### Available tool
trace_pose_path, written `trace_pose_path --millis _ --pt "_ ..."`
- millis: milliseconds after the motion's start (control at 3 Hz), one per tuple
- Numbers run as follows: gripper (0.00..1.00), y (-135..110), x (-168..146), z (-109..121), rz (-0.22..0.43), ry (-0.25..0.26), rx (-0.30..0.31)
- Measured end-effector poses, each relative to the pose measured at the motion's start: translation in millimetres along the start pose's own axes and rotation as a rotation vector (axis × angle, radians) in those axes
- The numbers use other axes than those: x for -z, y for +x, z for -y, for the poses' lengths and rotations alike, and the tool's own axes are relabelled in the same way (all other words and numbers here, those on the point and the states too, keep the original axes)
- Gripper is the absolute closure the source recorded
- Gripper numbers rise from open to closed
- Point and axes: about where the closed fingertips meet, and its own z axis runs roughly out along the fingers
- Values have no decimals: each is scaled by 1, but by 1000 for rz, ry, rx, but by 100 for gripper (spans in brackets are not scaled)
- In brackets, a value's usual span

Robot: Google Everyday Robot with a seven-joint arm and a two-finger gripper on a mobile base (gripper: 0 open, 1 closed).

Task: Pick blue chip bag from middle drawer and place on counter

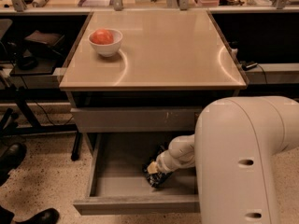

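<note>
The middle drawer (133, 203) stands pulled open at the lower centre of the frame, under a closed grey front panel (135, 119). The blue chip bag (161, 179) lies on the drawer floor, right of centre and near the front wall. The pincer (154, 170) is down inside the drawer, right on the bag's upper left edge; whether it is open, closed or gripping the bag I cannot tell, since the wrist hides its working end.

The risks look plain enough. The crinkled foil may slide out if only a thin edge is caught, dropping the bag back into the drawer. A move toward the table while still low would likely knock the bag or wrist against the panel or the table (177, 55) rim above, so the arm must first lift straight up. On the table, the white bowl (106, 46) sits at the upper left, so a placement toward the right seems safer.
</note>
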Motion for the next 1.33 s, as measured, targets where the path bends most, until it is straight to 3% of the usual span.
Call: trace_pose_path --millis 333,667,1000,1333 --pt "100 -28 29 -19 70 -70 95" --pt "100 -33 77 -46 190 -141 194" --pt "100 -14 125 -78 294 -167 255" --pt "100 -12 140 -90 341 -186 275"
